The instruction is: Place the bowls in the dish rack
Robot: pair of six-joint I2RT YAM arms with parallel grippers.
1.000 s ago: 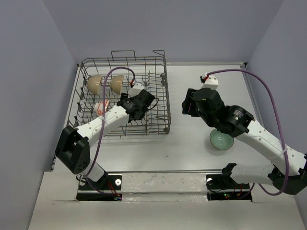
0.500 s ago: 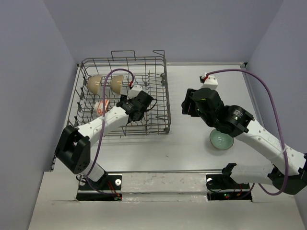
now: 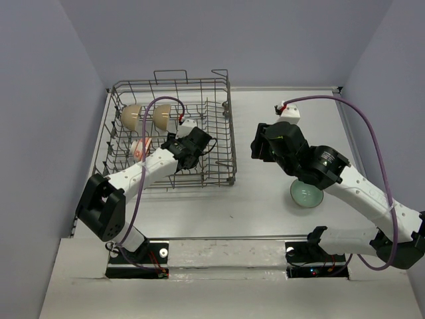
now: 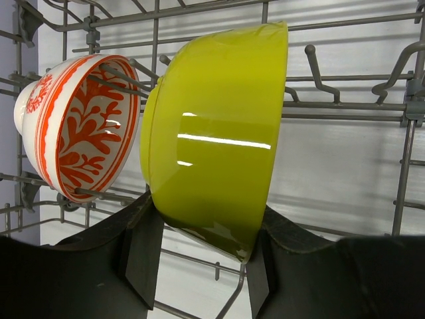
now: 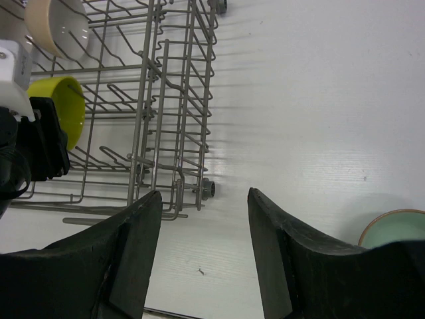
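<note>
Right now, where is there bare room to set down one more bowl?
Bare table lies between the dish rack and the right arm, and along the near edge left of the celadon bowl. The rack's right side holds no bowl. Its left is crowded: two cream bowls, the patterned bowl, the yellow-green bowl in the left tool.

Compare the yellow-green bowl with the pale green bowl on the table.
The yellow-green bowl is bright and stands on edge inside the dish rack; the pale green bowl is muted and sits mouth-up on the table. The left tool grips the yellow-green one; nothing holds the pale green one. Both are round and unpatterned.
</note>
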